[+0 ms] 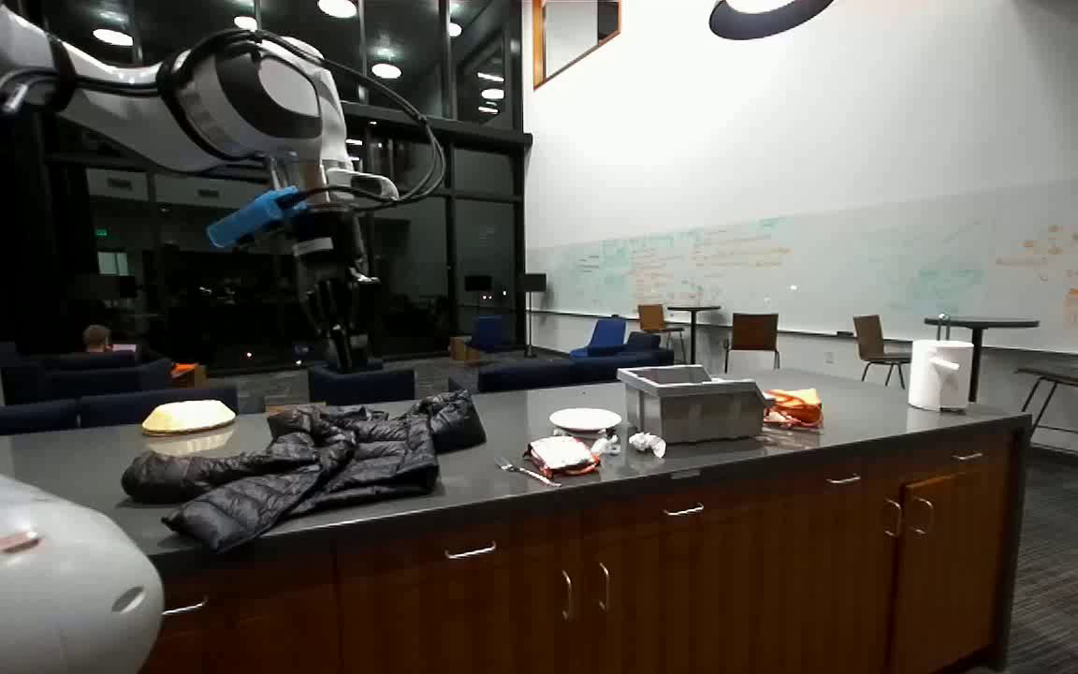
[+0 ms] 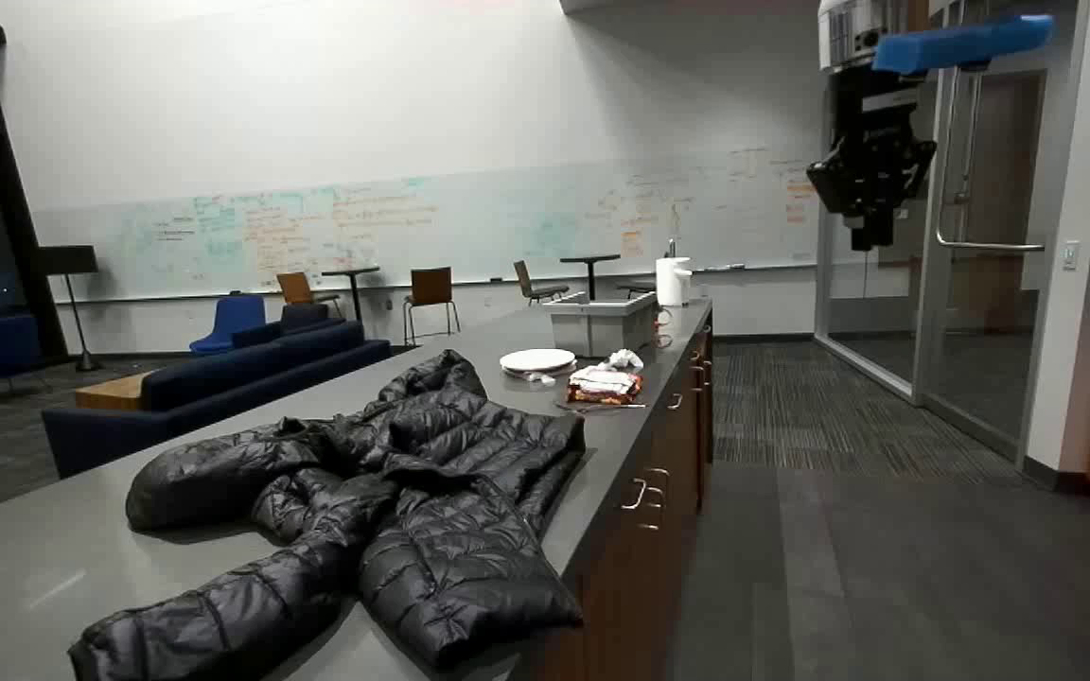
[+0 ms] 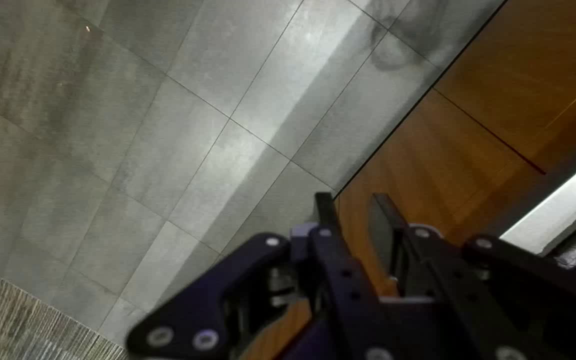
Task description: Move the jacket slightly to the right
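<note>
The jacket (image 1: 352, 459), black and puffy, lies spread in folds on the grey counter (image 1: 492, 505); one sleeve of the jacket (image 2: 223, 605) reaches toward the camera in an exterior view. My gripper (image 2: 871, 232) hangs high up, off the counter's drawer side and well apart from the jacket. In the wrist view the gripper (image 3: 352, 196) has a moderate gap between its fingers, with nothing in it; floor tiles and wooden cabinet fronts show below. A dark scrap at that view's right edge looks like part of the jacket. My gripper (image 1: 344, 358) appears above the jacket in an exterior view.
Beyond the jacket on the counter are a white plate (image 1: 586, 419), a grey bin (image 1: 693, 407), a fork (image 1: 528, 473), a red-and-white packet (image 1: 562, 455) and crumpled paper (image 1: 648, 443). A tan bowl-like object (image 1: 188, 417) sits behind the jacket. A white dispenser (image 1: 941, 374) stands near the far end.
</note>
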Tool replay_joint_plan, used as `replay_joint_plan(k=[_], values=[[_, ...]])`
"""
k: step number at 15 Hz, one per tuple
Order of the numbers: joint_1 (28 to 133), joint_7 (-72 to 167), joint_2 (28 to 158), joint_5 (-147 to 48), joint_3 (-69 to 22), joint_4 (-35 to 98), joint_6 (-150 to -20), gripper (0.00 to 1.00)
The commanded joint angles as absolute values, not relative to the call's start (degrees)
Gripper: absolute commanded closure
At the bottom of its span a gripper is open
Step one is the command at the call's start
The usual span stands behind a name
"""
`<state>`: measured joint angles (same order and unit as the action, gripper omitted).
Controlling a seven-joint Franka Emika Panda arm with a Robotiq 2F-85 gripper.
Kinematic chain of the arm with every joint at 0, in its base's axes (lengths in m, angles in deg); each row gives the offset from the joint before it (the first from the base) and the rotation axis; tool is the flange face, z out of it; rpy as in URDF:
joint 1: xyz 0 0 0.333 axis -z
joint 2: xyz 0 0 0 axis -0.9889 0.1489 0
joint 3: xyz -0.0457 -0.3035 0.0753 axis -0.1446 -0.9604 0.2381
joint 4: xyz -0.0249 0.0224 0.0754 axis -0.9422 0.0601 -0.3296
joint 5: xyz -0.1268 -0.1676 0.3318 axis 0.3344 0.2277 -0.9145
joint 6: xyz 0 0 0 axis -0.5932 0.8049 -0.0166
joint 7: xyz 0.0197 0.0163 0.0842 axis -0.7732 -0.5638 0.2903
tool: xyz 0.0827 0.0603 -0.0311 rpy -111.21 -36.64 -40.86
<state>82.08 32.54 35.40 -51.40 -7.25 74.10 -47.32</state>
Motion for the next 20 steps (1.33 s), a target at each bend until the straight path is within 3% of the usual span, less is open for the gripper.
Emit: replay_joint_plan(k=[1,14,15,16,20], values=[[81.4,32.2,35.5,-51.1,-7.7,74.0,-47.2,0.74],[81.4,32.2,35.5,-51.1,-7.7,74.0,-47.2,0.74],[81.4,32.2,35.5,-51.1,-7.7,74.0,-47.2,0.49],[81.2,32.6,36.6,-51.6,-7.9,73.6,-47.0,0.49],[79.9,33.9,39.6,-54.0,-8.3,74.7,-47.1,0.25]])
